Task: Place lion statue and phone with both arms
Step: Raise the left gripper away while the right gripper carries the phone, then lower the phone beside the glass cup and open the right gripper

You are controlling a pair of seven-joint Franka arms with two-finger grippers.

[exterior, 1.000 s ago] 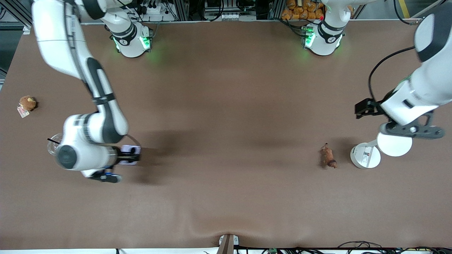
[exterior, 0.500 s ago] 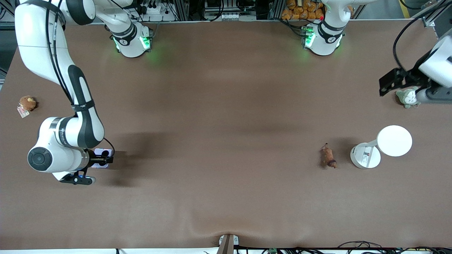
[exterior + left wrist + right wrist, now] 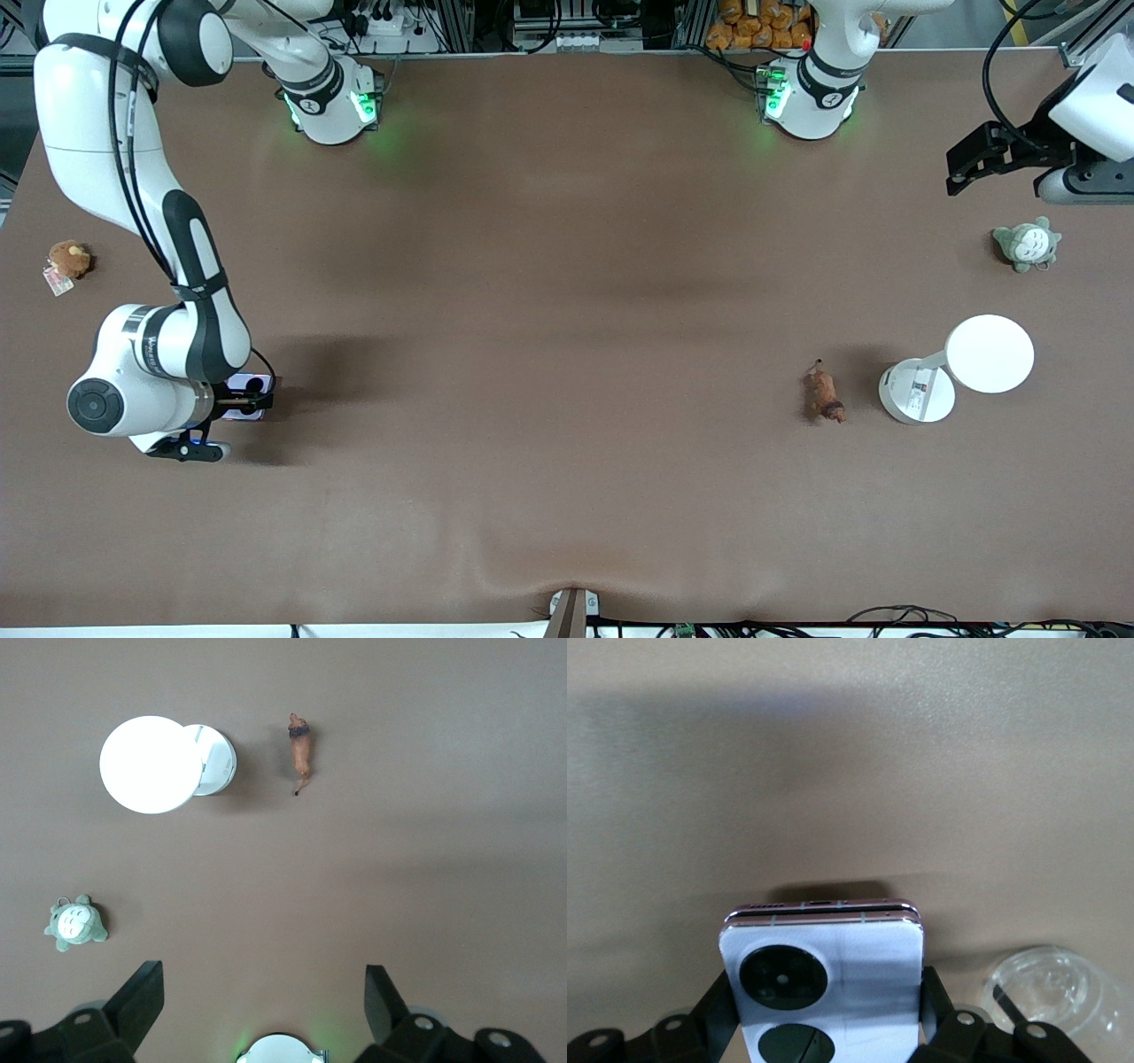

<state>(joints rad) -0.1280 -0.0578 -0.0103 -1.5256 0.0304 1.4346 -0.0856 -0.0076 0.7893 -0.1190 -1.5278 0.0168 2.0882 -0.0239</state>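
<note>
Brown matting covers the whole table, with both arm bases along its upper edge in the front view. Right gripper: fingers pressed against the two sides of the phone, which it pinches low over the table toward the right arm's end; the right wrist view shows the lilac phone upright between the fingers, camera circles facing the lens, and a clear plastic cup on the table close by. Over the last second this gripper has carried the phone away from the table's middle toward the right arm's end and has now nearly stopped, which suggests the phone is close to being set down. The right arm is folded sharply, its elbow high and its wrist turned down toward the surface.

Left gripper: fingers spread wide and empty, as the left wrist view confirms. It has risen and withdrawn from above the white desk lamp to the table's edge at the left arm's end, uncovering a grey-green plush. The lion statue lies on the table just beside the lamp, unmoved throughout, so its part of the task appears done. A brown plush lies at the right arm's end.
</note>
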